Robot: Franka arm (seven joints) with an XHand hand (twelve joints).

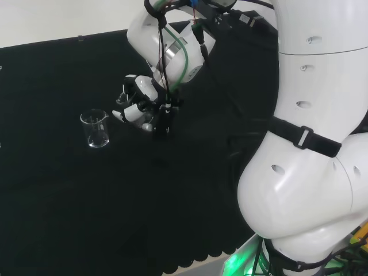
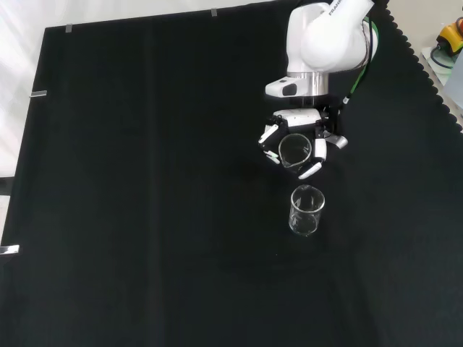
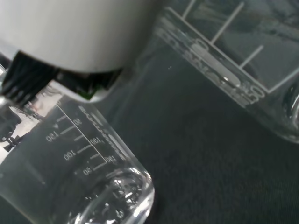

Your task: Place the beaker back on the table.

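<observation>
I had the hand (image 2: 300,141) curled round a clear beaker (image 2: 294,149) — front view showed its rim ringed by the fingers (image 2: 311,170), mouth facing up toward the camera. So the beaker was in the grasp, near upright as far as I could judge, long axis roughly vertical.

A second beaker (image 2: 307,210) stood free on the black cloth (image 2: 145,181) of the counter, just below the hand in the front view, to its left in the head view (image 1: 95,128). Near, but apart from the hand in both.

The wrist view showed two graduated glass walls close together: the base of one (image 3: 112,196) low against the cloth, another (image 3: 224,70) tilted across the frame. I couldn't say from that view which was the held one.

The relation that mattered: whether the held beaker's base was touching the cloth. I couldn't tell. In the head view the hand (image 1: 141,106) was over the cloth, with the glass itself hard to make out there.

My call — leave open whether the beaker had landed. The next move needed a straight vertical descent for any height left, then the fingers opening outward without dragging the wall. The risk was the free beaker right beside the fingertips; a wide release or a sideways retreat toward it could knock it.
</observation>
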